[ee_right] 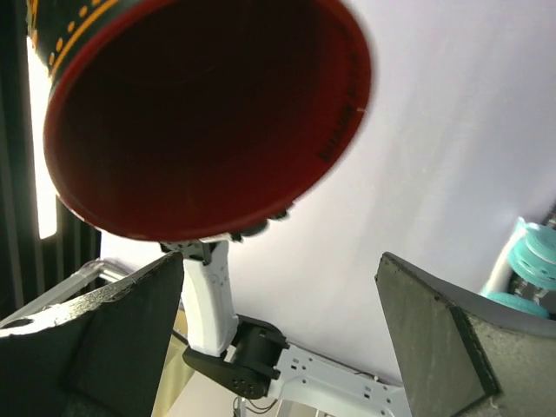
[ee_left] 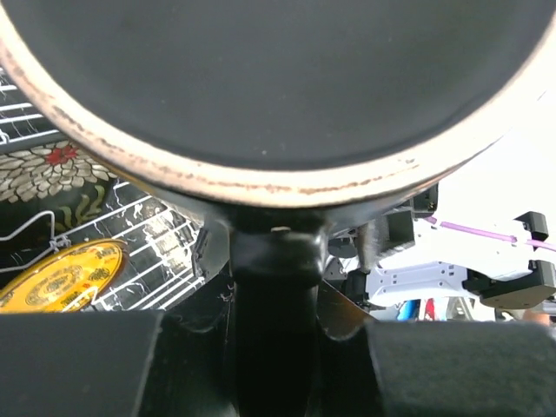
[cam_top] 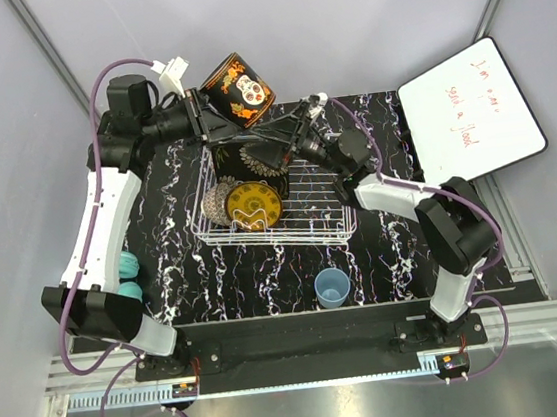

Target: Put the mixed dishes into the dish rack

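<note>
Mug, dark with an orange skull pattern, hangs tilted in the air over the far left corner of the dish rack, its handle pinched in the left hand. The right hand hovers just beside it, fingers spread wide, its red mouth facing them, beyond their tips

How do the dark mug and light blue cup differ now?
The dark mug is held tilted in the air by the left gripper; the light blue cup stands upright on the table. The mug bears orange skull decoration; the cup is plain. Neither is in the dish rack.
</note>
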`<state>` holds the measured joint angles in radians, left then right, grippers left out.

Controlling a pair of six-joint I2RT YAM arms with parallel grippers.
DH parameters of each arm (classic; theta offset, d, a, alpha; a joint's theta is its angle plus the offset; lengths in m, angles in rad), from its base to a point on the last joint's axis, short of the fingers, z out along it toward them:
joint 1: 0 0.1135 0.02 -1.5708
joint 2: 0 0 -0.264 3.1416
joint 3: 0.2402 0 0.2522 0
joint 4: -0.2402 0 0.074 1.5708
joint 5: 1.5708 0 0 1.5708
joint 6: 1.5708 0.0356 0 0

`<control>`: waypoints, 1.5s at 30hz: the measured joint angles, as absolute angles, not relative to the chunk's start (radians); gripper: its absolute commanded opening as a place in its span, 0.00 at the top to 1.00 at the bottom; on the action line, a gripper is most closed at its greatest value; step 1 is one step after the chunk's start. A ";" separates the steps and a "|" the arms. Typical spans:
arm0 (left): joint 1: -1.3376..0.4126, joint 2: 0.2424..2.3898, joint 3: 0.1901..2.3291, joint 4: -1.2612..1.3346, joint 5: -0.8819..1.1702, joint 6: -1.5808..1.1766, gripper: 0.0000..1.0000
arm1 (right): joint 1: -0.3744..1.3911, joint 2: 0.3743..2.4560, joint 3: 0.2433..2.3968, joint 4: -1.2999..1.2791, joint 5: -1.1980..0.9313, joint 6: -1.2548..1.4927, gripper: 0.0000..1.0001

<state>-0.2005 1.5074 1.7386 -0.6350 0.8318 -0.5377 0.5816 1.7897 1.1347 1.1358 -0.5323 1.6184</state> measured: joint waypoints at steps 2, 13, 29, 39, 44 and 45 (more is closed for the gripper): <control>-0.200 1.507 1.739 -0.635 0.826 -0.526 1.00 | 0.553 1.769 1.094 1.124 -0.559 1.617 0.00; -0.287 1.507 1.758 -0.686 0.613 -0.359 1.00 | 0.375 1.301 0.964 0.720 -0.750 1.303 0.00; -0.626 1.728 1.849 -0.770 0.287 -0.173 1.00 | 0.365 0.704 0.875 0.007 -0.359 0.761 0.00; -0.632 1.901 1.913 -0.738 0.283 -0.173 1.00 | 0.365 0.659 0.819 -0.137 -0.268 0.749 0.00; -0.636 1.964 1.918 -0.699 0.281 -0.173 1.00 | 0.365 0.656 0.823 -0.175 -0.230 0.741 0.00; -0.637 1.974 1.918 -0.693 0.279 -0.173 1.00 | 0.365 0.657 0.825 -0.182 -0.225 0.740 0.00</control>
